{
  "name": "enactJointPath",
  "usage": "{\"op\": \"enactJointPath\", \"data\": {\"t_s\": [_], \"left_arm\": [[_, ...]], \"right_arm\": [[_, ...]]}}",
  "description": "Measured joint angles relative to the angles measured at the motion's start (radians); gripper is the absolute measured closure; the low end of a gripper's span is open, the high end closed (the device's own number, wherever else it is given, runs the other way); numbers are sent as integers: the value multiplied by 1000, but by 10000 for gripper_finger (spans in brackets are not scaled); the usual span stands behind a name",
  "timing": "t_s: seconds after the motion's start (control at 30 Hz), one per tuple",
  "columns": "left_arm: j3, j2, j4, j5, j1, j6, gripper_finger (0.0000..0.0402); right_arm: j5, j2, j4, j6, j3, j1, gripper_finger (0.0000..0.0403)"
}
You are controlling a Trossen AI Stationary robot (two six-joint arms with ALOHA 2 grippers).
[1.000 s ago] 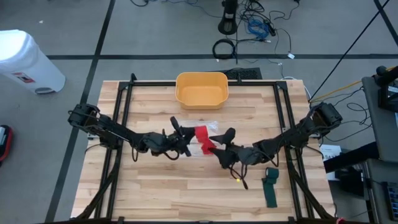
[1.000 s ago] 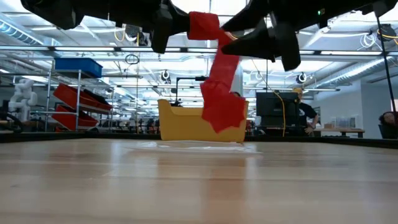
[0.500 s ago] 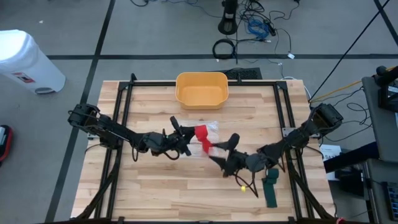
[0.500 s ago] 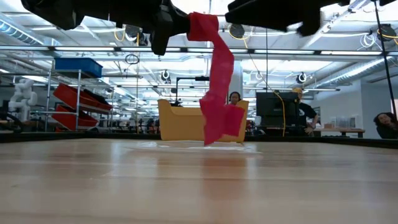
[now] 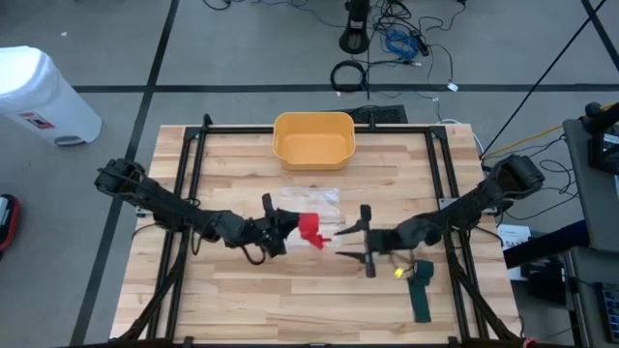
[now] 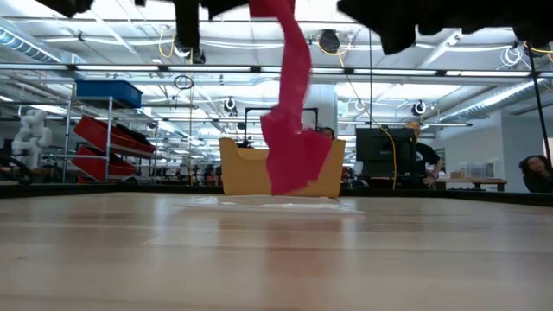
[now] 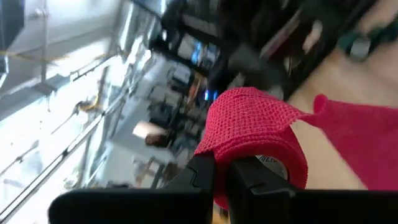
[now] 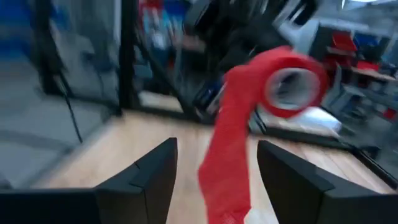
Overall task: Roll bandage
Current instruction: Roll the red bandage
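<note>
Pinching red mesh-weave bandage roll (image 7: pixel 252 146): left claw (image 5: pixel 279 229).

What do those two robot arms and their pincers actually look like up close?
Both arms are dark, nearly black, slim and jointed, mounted at the table's side edges. The left gripper and right gripper each end in two flat, dark fingers, blocky and angular with slanted tips. A thin dark cable loops beside the left arm's wrist, and a small yellow light or mark shows near the right arm's wrist.
</note>
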Motion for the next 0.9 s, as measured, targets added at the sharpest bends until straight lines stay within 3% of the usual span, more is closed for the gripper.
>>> {"op": "enactJointPath", "data": {"t_s": [0.13,0.3,0.73,0.9], "left_arm": [[0,-29,-14,101,-14,-17,388],[0,-33,-54,229,-1,-28,388],[29,-33,-115,271,17,-111,388],[51,-33,-154,304,21,-151,388]], "right_arm": [[-110,12,185,130,-103,-74,195],[-259,94,244,239,-88,-138,195],[-608,377,227,292,139,-220,195],[-689,444,211,291,208,-240,208]]}}
